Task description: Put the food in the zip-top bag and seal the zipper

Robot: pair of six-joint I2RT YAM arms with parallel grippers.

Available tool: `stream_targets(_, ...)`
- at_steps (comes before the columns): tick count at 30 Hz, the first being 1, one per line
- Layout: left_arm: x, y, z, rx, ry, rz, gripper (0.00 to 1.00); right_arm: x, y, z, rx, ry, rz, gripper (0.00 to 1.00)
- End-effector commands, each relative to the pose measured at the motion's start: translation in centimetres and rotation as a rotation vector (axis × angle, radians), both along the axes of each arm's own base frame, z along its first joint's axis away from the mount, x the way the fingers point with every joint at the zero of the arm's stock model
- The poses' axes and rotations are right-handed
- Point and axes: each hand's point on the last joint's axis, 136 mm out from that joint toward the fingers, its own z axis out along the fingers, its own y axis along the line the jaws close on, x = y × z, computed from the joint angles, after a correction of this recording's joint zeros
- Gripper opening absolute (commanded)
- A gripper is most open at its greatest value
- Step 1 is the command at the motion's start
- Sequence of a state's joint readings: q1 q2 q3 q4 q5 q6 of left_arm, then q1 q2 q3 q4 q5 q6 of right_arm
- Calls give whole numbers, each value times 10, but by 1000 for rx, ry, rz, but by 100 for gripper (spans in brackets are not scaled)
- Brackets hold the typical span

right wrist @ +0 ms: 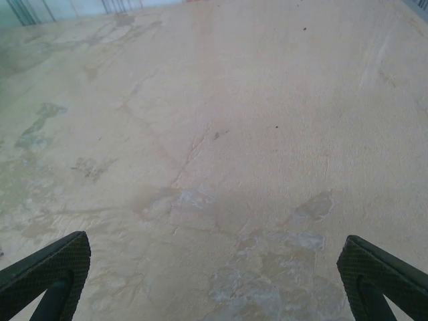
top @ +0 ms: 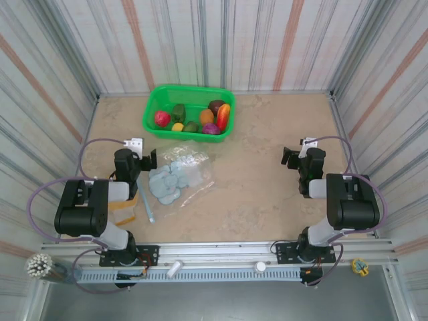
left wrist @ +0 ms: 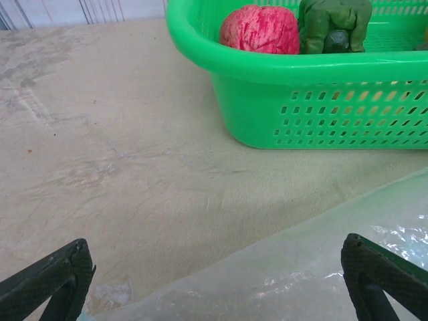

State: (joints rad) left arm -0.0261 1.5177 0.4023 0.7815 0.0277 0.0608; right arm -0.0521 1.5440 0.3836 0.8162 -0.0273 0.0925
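Observation:
The food point(top: 200, 118), several small toy fruits and vegetables, lies in a green mesh basket point(top: 154, 107) at the back of the table. The left wrist view shows a red fruit point(left wrist: 259, 30) and a green vegetable point(left wrist: 334, 23) inside the basket point(left wrist: 321, 100). The clear zip-top bag point(top: 182, 175) lies flat in front of the basket, and its edge point(left wrist: 301, 267) runs under my left gripper. Its pale blue zipper point(top: 146, 202) runs along the left side. My left gripper point(top: 150, 160) point(left wrist: 214, 287) is open just left of the bag. My right gripper point(top: 289, 157) point(right wrist: 214, 281) is open over bare table.
A yellowish item point(top: 123, 212) lies beside the left arm's base. Striped walls close in the table point(top: 267, 200) on three sides. A metal rail point(top: 221, 257) runs along the near edge.

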Motion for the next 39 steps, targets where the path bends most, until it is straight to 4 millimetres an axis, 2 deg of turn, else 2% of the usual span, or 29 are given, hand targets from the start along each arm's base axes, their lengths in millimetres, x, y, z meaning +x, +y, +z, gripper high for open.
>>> stream_targets(1,3,-1,9,21,-27,-7,99,5,-1,7,-6,-23,5,99)
stream_targets(27,3,-2,10,30,-31,-7,99,5,0,7,-19,-22,2,99)
stream_targets(39,3,-1,8,-34,-20,-56,99,6,-2,6,8,-18,15,99)
